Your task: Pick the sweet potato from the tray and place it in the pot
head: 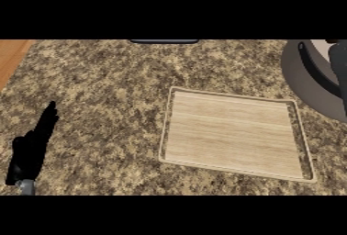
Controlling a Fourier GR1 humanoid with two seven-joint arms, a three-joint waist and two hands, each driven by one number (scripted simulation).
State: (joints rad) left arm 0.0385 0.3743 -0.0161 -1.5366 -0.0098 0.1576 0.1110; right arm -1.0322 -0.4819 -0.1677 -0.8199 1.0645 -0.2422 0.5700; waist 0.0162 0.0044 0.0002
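Left hand [30,147], black and slender, stands at the lower left edge with fingers straight and pointing up. It is open, holds nothing, and sits well apart from everything else, seemingly parked there so the working area stays free.

Across the whole view runs the speckled brown granite counter [102,82], with a strip of orange wood [12,55] at its far left corner. On it lies the square pale wooden tray with a raised rim [165,128], its floor bare: no sweet potato shows on it or anywhere else in view. At the upper right, cut by the edge, is the round grey metal pot [301,87], just beside the tray's far corner, so the carry between them is short. A grey shape at the right edge above the pot may be the right forearm, but the right hand itself does not show. My judgement is that the potato is either hidden there or already in the pot. A small dark object [165,41] sits at the top edge.
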